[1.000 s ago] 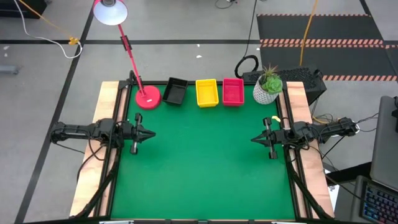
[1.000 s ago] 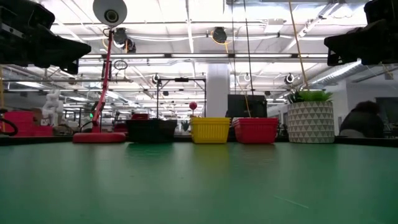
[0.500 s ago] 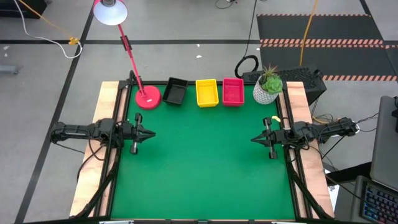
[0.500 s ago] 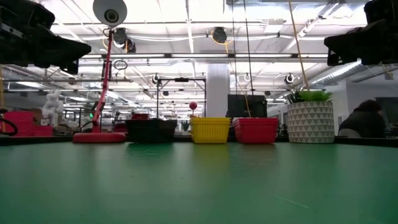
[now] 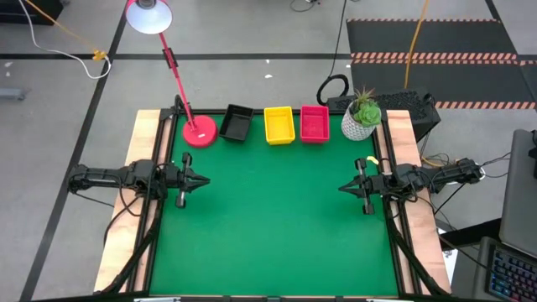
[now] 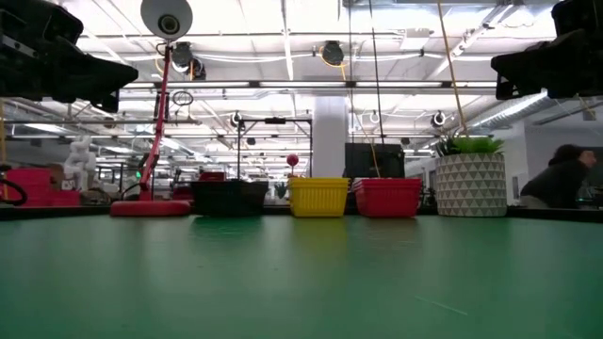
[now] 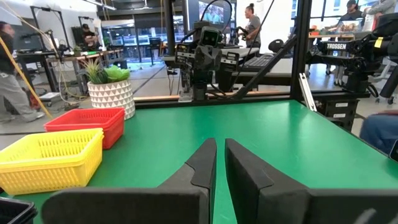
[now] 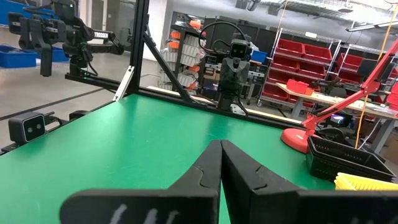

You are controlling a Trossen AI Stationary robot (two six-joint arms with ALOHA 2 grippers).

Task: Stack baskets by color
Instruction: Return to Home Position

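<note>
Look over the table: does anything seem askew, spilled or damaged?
Only the black baskets sit slightly turned, out of line with the yellow ones and red ones beside them. Nothing looks spilled or damaged.

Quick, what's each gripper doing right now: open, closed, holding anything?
Left gripper: closed, holding nothing, at the left side of the table.
Right gripper: closed, holding nothing, at the table's right side.

- At 9 o'clock, the left arm [image 5: 117,177] lies level; the left gripper [image 5: 200,179] points toward 3 o'clock, fingers together.
- At 3 o'clock, the right arm [image 5: 428,175] lies level; the right gripper [image 5: 344,187] points toward 9 o'clock, fingers together.
</note>
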